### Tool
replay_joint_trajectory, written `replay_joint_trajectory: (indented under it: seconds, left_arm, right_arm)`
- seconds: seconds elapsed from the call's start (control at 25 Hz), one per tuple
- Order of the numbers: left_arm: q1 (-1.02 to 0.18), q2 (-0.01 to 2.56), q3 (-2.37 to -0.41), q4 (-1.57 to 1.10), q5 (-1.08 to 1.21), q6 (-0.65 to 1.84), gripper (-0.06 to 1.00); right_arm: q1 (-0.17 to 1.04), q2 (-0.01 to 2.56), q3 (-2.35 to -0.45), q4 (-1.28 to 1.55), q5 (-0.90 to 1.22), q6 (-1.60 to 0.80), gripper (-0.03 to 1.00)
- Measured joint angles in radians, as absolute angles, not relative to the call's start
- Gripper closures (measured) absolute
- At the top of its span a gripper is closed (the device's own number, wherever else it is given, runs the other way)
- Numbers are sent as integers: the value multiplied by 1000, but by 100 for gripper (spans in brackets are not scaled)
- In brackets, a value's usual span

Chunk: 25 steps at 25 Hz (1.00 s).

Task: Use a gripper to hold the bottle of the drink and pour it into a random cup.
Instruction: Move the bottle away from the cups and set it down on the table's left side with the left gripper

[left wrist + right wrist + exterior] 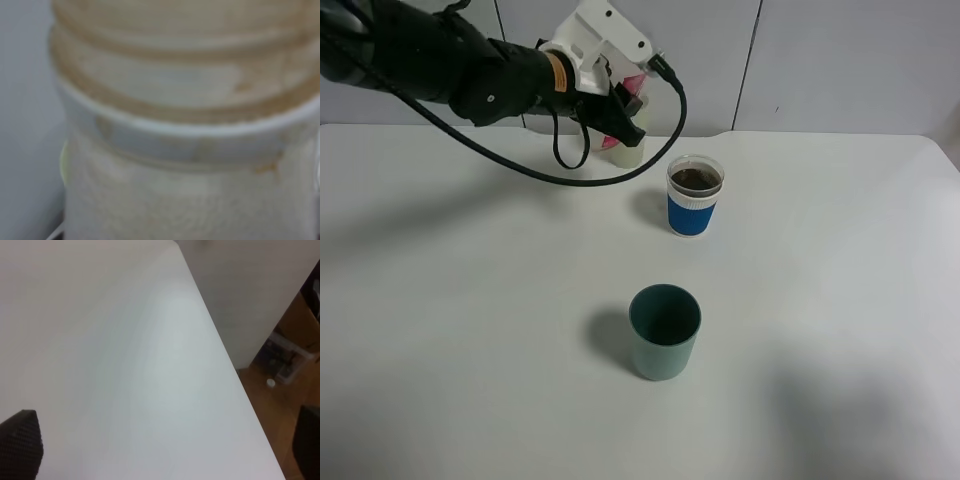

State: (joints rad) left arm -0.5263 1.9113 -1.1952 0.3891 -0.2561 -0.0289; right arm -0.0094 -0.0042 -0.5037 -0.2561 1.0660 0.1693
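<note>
Left gripper [620,115] clamped on the bottle of the drink [626,148], pink-red label unreadable, blue-sleeved cup [693,196] nearby holding brown liquid, right gripper's fingers barely visible, state unclear.

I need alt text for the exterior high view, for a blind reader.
The left gripper holds the bottle at the table's far edge. Nearby a blue-sleeved cup contains brown drink; a teal cup stands nearer.
</note>
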Motion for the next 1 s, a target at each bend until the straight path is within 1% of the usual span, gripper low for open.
replay_joint_trajectory:
  seconds: [0.2,0.32,0.52,0.8,1.0]
  left_arm:
    - [-462,1898,-1060,260,-517,8,60]
    - [-422,1898,-1003,218,-617,11,60]
    - [-381,1897,-950,187,-701,11,60]
    - [-370,1897,-810,48,-891,61,60]
    - [-370,1904,-725,-39,-972,98,60]
  right_arm:
    - [-9,-4,-504,-256,1066,169,-3]
    - [-9,-4,-504,-256,1066,169,-3]
    - [-9,-4,-504,-256,1066,169,-3]
    - [-9,-4,-504,-256,1066,169,-3]
    - [-9,-4,-504,-256,1066,169,-3]
